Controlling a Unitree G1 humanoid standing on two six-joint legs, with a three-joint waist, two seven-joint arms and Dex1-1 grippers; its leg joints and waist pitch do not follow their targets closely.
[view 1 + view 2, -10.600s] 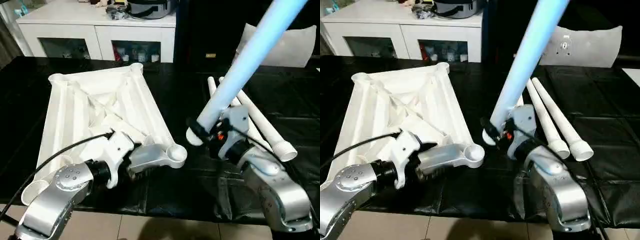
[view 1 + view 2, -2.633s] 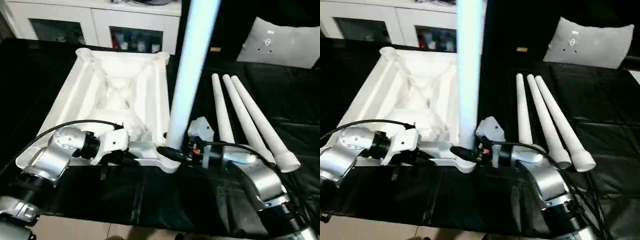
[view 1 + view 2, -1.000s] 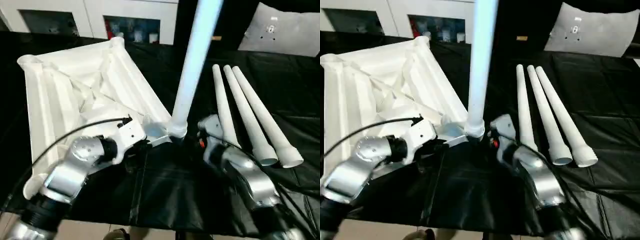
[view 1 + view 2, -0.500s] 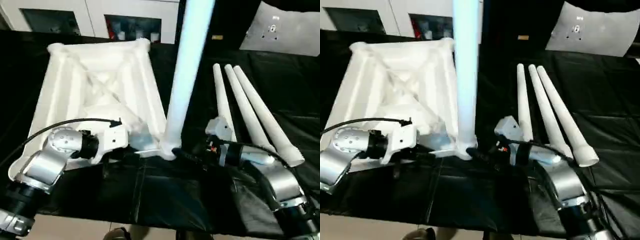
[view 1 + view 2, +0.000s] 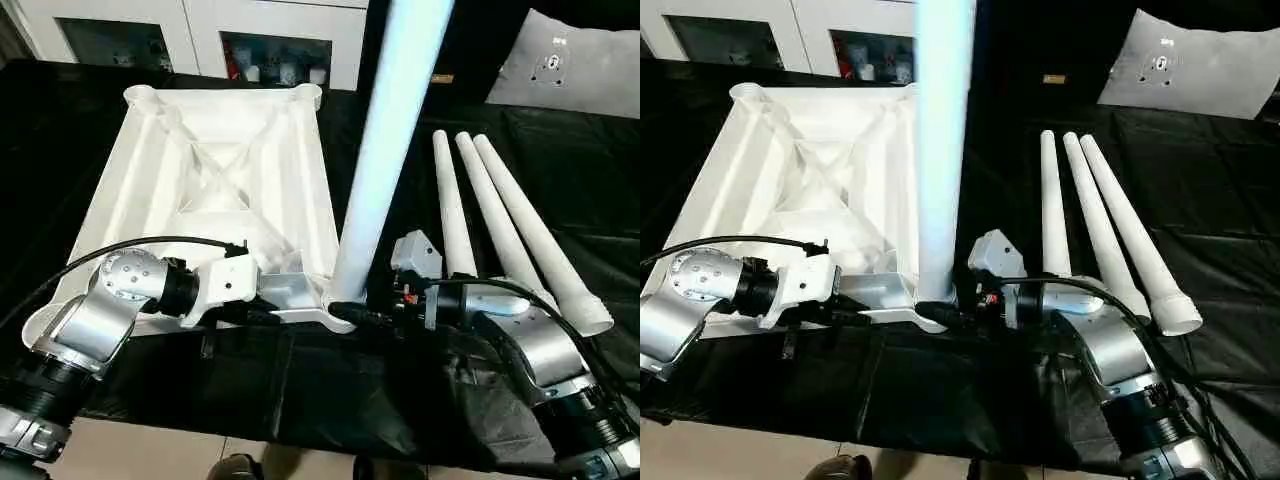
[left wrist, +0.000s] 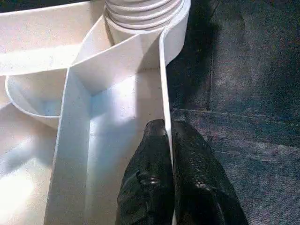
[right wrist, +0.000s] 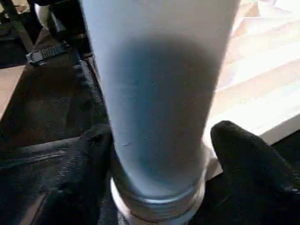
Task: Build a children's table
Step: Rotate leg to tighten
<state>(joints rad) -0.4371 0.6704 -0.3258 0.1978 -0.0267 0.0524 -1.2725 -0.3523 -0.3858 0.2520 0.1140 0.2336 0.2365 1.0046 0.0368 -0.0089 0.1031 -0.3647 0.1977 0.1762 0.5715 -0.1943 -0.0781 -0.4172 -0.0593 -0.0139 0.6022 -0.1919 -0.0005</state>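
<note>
- Black padded worktop (image 5: 560, 150) carries everything, and the biggest piece on it is the white plastic table top (image 5: 215, 190), lying upside down so the X ribs and round corner sockets face up.
- Next up is the leg (image 5: 385, 150) standing nearly upright in the near corner socket (image 5: 335, 312), right at the edge closest to the robot. Its threaded end sits in the socket in the left wrist view, so I'd guess this is the screw-in step.
- Three spare legs (image 5: 500, 220) lie side by side just right of the top, flared ends toward the robot.
- Right pincer (image 7: 157, 159) has its fingers (image 7: 248, 159) either side of the leg's base. Whether they're actually squeezing it or just bracketing it, can't tell.
- Left pincer (image 6: 168, 164) is closed tight on the thin side wall of the top beside that socket, pinning it.
- To do this well, I'd keep the leg straight over the socket so the threads don't cross, twist in short bites low down, and let the left keep the top from spinning.
</note>
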